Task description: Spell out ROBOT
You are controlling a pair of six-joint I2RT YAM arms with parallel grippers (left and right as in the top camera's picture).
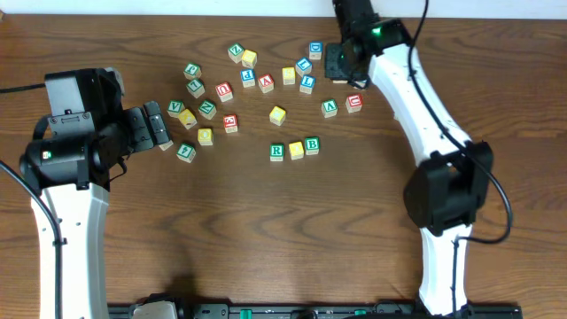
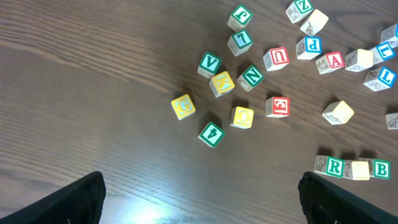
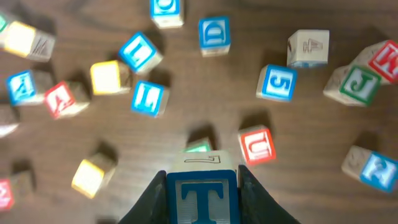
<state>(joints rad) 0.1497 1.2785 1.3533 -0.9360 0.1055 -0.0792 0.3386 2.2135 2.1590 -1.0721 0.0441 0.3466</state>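
A row of three blocks lies mid-table: green R point(image 1: 276, 151), a yellow block point(image 1: 296, 150) and green B point(image 1: 312, 144). It also shows in the left wrist view, with R point(image 2: 334, 166), the yellow block point(image 2: 357, 169) and B point(image 2: 380, 168). My right gripper point(image 1: 339, 60) is at the far side, raised above the loose blocks, and is shut on a blue T block point(image 3: 202, 194). My left gripper point(image 1: 160, 127) is open and empty at the left, its fingers point(image 2: 200, 190) wide apart over bare wood.
Several loose letter blocks are scattered across the far half of the table. Among them are a yellow O point(image 2: 242, 117), a red U point(image 3: 257, 145), a blue D point(image 3: 214, 34) and a lone yellow block point(image 1: 278, 114) behind the row.
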